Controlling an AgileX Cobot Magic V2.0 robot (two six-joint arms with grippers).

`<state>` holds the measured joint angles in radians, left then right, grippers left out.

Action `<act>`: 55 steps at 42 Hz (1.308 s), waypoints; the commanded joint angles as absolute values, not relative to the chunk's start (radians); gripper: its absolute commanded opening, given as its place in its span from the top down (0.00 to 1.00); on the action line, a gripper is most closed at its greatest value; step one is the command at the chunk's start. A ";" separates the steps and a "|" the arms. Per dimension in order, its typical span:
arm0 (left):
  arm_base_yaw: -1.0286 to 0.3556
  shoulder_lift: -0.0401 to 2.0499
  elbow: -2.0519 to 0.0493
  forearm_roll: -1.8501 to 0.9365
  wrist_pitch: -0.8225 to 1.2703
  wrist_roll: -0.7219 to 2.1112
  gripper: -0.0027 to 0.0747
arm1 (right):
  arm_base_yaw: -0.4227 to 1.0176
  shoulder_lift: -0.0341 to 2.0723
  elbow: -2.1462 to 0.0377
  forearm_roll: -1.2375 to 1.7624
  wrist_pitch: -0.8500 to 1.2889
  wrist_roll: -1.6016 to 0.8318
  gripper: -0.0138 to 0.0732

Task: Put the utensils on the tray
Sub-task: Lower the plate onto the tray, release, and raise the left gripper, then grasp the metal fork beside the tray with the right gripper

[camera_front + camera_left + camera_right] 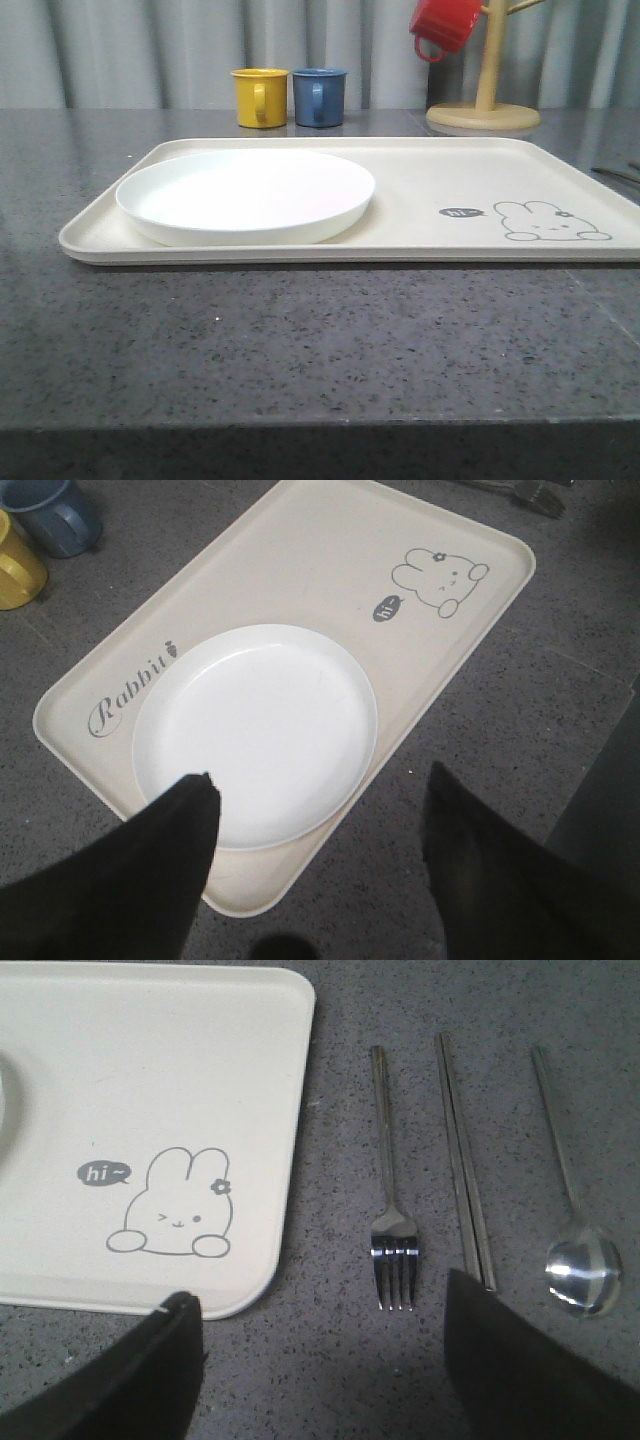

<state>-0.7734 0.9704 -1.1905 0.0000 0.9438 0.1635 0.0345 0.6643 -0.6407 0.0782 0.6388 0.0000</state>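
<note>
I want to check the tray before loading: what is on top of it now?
Only the white plate lies on the tray, at its lettered end. The tray surface under the plate is hidden.

The plate lies on the tray's left half.

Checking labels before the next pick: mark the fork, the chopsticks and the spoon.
fork (392, 1230), right wrist view, on the neck just above the tines.
chopsticks (462, 1170), right wrist view, midway along the paired shafts.
spoon (583, 1272), right wrist view, on the middle of the bowl.
</note>
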 commanded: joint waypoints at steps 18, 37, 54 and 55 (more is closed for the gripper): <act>-0.781 0.629 -0.970 -0.013 0.845 0.149 0.41 | 0.032 0.669 -0.675 0.072 0.579 -0.013 0.22; -0.781 0.627 -0.969 -0.013 0.841 0.149 0.41 | 0.032 0.673 -0.691 0.068 0.567 -0.016 0.23; -0.781 0.627 -0.969 -0.013 0.841 0.149 0.41 | 0.013 1.063 -1.126 -0.010 1.064 -0.018 0.23; -0.781 0.627 -0.969 -0.013 0.841 0.149 0.41 | 0.005 1.088 -1.156 -0.010 1.087 -0.022 0.23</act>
<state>-0.7734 0.6271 -0.9436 0.0000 0.9142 0.1619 0.0275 1.0199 -1.0499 0.0091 1.0264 -0.0065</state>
